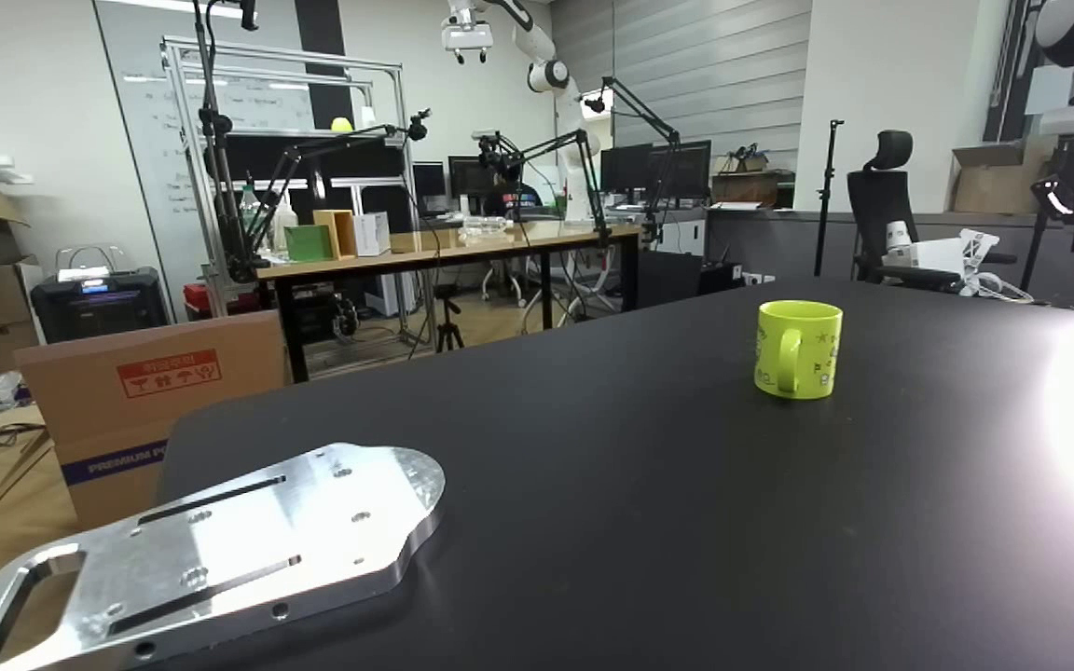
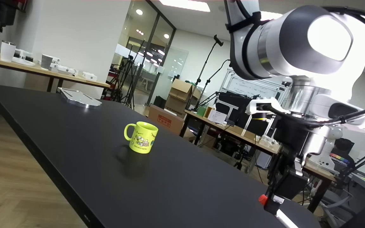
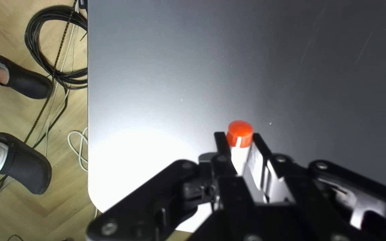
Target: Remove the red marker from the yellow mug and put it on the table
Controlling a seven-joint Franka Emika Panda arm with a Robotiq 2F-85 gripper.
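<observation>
– Where is the marker [image 3: 240,132] held?
– It is pinched in the claw [image 3: 238,140], apparently above the table [image 3: 179,80], well apart from the mug [image 2: 143,138].
– What fault may be expected?
– If released high, it could be bounced and, being round, carried over the table's edge.

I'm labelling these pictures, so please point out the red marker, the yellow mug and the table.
Red marker [image 3: 240,138], in the wrist view: on its red end.
Yellow mug [image 2: 143,138], in an exterior view: on its printed outer wall.
Table [image 1: 612,494], in an exterior view: on its bare black top.
</observation>
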